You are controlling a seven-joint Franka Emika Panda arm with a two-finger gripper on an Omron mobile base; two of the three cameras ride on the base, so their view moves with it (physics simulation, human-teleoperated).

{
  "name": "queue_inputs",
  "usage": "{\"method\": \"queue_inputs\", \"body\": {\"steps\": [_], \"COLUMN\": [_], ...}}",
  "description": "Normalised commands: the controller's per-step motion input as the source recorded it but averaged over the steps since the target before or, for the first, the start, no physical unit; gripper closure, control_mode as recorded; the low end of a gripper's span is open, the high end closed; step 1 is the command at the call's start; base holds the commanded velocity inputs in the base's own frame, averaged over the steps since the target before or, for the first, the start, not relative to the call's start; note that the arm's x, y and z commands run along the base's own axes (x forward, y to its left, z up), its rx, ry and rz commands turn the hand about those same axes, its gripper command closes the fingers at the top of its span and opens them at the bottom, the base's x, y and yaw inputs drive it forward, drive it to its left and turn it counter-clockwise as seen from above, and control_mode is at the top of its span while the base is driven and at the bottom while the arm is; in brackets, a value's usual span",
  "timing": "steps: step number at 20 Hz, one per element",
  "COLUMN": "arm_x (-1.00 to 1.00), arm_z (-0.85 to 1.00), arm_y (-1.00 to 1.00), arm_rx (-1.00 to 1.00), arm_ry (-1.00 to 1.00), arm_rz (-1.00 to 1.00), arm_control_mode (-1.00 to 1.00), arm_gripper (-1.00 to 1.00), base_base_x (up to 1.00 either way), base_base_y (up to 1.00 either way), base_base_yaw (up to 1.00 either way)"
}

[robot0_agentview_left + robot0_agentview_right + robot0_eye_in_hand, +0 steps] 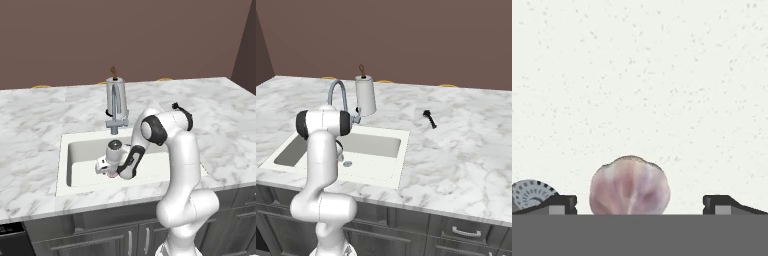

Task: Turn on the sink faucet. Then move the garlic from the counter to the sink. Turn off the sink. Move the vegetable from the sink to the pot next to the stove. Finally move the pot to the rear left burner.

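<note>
Gripper (639,205): two small dark fingertips (559,204) spread wide, grasping nothing, low inside the rectangular off-white sink (80,155). Small round pinkish-white garlic bulb (630,186) lay on the speckled sink floor between the tips, apart from both. Round metal drain (529,194) sat just beside the fingertip at the lower left of the hand view. Tall brushed-steel faucet (116,106) with arched spout stood at the rear rim of the basin; behind it, a grey cylindrical container (365,95) with a brown handle protruding. Small black utensil (429,118) lay on the white grey-veined marble counter (456,150), well apart from the sink. Dark grey cabinets (466,232) below; brown wall (406,40) behind.
</note>
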Motion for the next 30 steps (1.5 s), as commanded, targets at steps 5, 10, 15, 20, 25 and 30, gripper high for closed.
{"method": "queue_inputs", "body": {"steps": [5, 10, 15, 20, 25, 30], "arm_x": [0.0, 0.0, 0.0, 0.0, 0.0, 0.0], "arm_z": [-0.2, -0.18, -0.19, -0.2, -0.15, -0.14], "arm_y": [0.0, -0.06, -0.23, -0.1, 0.0, 0.01], "arm_rx": [0.0, 0.01, 0.0, 0.0, 0.0, 0.0], "arm_ry": [-0.02, -0.01, -0.02, 0.0, 0.0, -0.02], "arm_rz": [-0.01, -0.01, 0.0, 0.0, 0.0, 0.0], "arm_control_mode": [-1.0, -1.0, -1.0, -1.0, -1.0, -1.0], "arm_gripper": [-1.0, -1.0, -1.0, -1.0, -1.0, -1.0], "base_base_x": [0.0, 0.0, 0.0, 0.0, 0.0, 0.0], "base_base_y": [0.0, 0.0, 0.0, 0.0, 0.0, 0.0], "base_base_yaw": [0.0, 0.0, 0.0, 0.0, 0.0, 0.0]}}
